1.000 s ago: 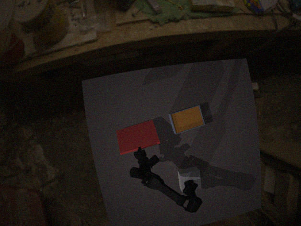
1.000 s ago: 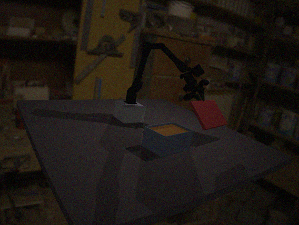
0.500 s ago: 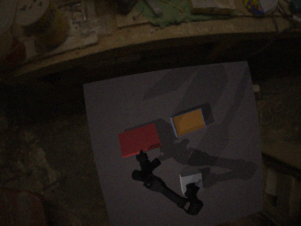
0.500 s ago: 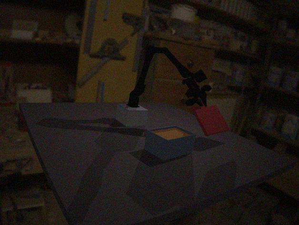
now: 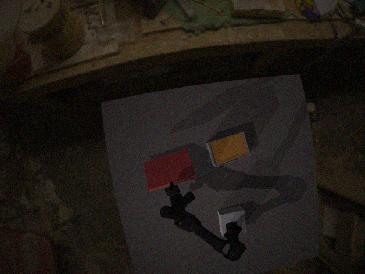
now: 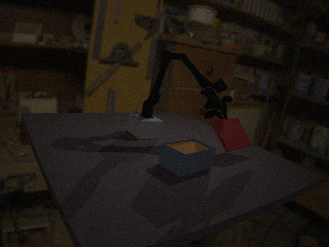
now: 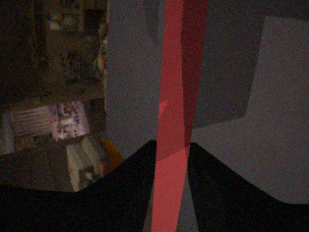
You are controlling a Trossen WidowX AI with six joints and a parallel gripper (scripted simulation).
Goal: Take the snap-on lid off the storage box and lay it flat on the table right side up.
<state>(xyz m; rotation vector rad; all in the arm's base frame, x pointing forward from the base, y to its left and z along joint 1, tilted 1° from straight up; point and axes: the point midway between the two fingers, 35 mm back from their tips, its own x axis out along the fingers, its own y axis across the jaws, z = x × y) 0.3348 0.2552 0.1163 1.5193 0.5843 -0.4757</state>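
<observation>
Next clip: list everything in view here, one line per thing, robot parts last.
Lid: one, red, held by one edge off the table, tilted, beside the box.
Box: one, blue walls, orange inside, open, standing mid-table.
Table: one, grey, under everything.
Base block: one, white, near the table's edge, carrying the arm.
Shelves and benches: dark clutter around the table, too dim to itemise.
Arm: one, black, reaching from the block to the lid.
Gripper: one, black, fingers shut on the lid's edge.
</observation>
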